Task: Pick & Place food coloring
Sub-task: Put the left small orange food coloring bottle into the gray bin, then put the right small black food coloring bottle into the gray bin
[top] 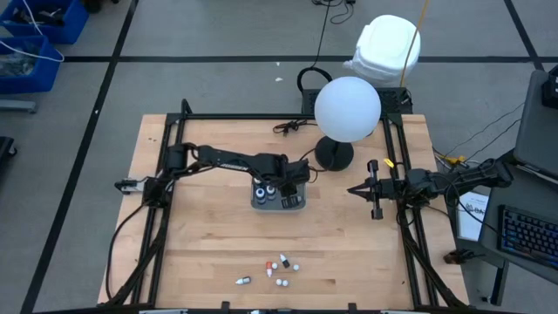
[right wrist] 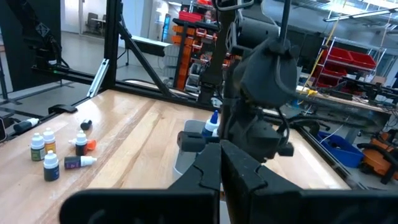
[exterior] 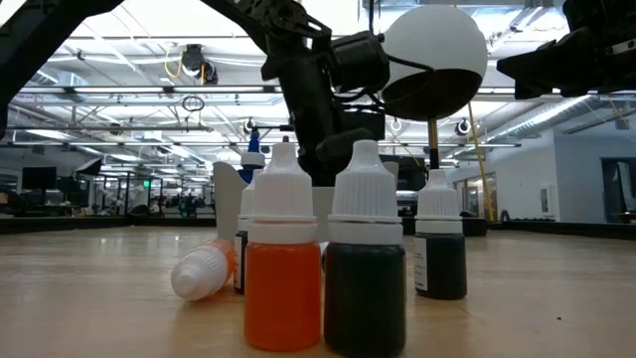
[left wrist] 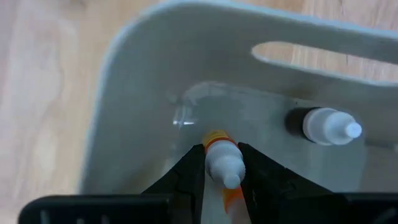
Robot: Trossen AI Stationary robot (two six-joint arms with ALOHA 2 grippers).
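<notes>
The food coloring shows as small white-capped dropper bottles. A loose group (top: 277, 266) stands and lies near the table's near edge; in the low view an orange one (exterior: 283, 264) and a dark green one (exterior: 365, 273) stand in front. My left gripper (left wrist: 222, 163) is over the clear tray (top: 255, 205) at mid-table, shut on an orange bottle. A dark bottle (left wrist: 322, 125) stands upright on the tray's floor. My right gripper (top: 351, 189) hovers shut to the tray's right, touching nothing. My left gripper pinches the orange dropper bottle by its white cap (left wrist: 224, 163) between the two fingers (left wrist: 191, 171). The fingers come from above, pointing down into the tray. The orange body (left wrist: 216, 136) points away from the wrist toward the tray's floor; whether it touches the floor I cannot tell.
A lamp with a white globe (top: 347, 107) and dark round base (top: 334, 155) stands just beyond the tray. Black frame rails (top: 166, 157) run along the table's left and right sides. Bare wood lies between the tray and the loose bottles.
</notes>
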